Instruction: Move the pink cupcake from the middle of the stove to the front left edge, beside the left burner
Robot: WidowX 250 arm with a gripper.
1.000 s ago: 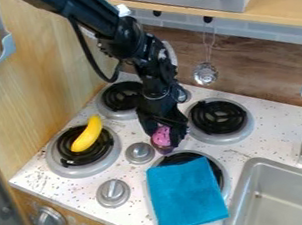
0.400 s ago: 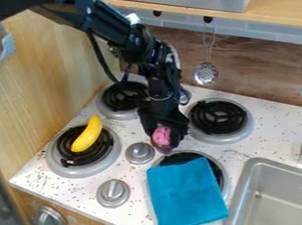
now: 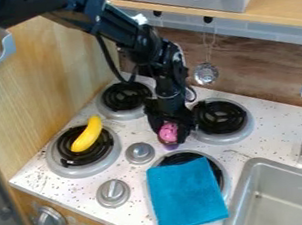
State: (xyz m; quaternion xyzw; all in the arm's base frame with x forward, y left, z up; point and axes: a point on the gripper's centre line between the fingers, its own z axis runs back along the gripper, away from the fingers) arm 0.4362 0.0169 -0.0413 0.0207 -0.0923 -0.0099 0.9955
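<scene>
1. Where the camera view looks down on the stove top (image 3: 144,185), I have the black gripper (image 3: 170,134) hanging between the burners, just behind the blue cloth (image 3: 186,196) and beside the rear right burner (image 3: 217,139).

2. Its two fingers look closed on a pink-and-purple toy (image 3: 168,132), one on either side. The pink part sits between them, and the purple part peeks out underneath. I can't tell from here whether that lower end touches the surface.

3. I judge the toy to be light and fairly firm, probably smooth plastic, so it shouldn't need much squeeze and I don't expect it to be fragile. Its rounded sides could be slippery, though: a grip too near one end might let it roll or tilt. I'd take hold around the thick middle, pads squarely opposite each other, which is roughly how the grip looks to me. With so much of it hidden by the fingers, I can't make out its full shape.

4. The nearer knob (image 3: 139,153) stands to the left in the view, and beyond it a yellow banana (image 3: 87,134) lies across the left burner (image 3: 81,171). The cloth partly covers the front right burner (image 3: 183,157).
</scene>
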